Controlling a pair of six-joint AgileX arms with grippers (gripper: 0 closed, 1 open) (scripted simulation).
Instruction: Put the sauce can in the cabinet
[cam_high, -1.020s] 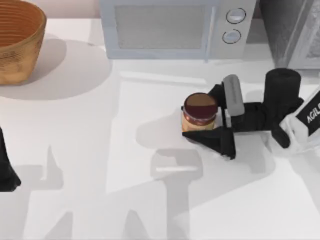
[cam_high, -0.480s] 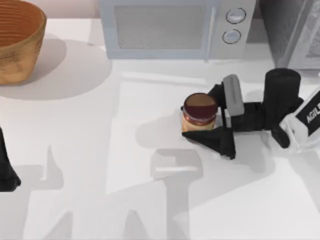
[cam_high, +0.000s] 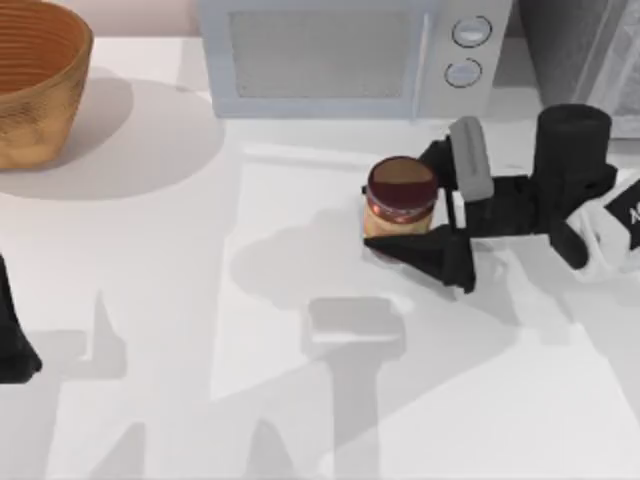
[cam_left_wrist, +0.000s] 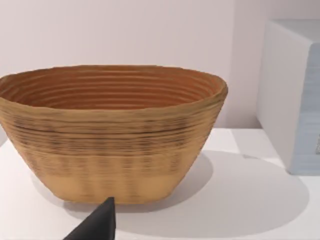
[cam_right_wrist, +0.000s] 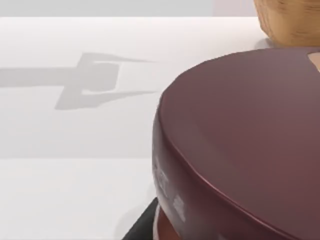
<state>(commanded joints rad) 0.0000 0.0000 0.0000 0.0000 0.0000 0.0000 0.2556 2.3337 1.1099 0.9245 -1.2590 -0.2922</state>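
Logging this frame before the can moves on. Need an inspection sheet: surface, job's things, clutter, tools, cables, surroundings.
Surface: white table, crossed by arm shadows.
Job's things: sauce can upright in front of the microwave, between the right tool's fingers; its shadow lies offset on the table, so it may be lifted. Cabinet at the table's back right corner, dark grey; door state cannot be told.
Clutter: woven basket at the back left; pale microwave at the back centre, door shut.
Tools: right tool shut on the sauce can from the right. Left tool parked at the left edge, facing the basket.
Cables: nothing seen.
Surroundings: plain pale wall behind the basket.
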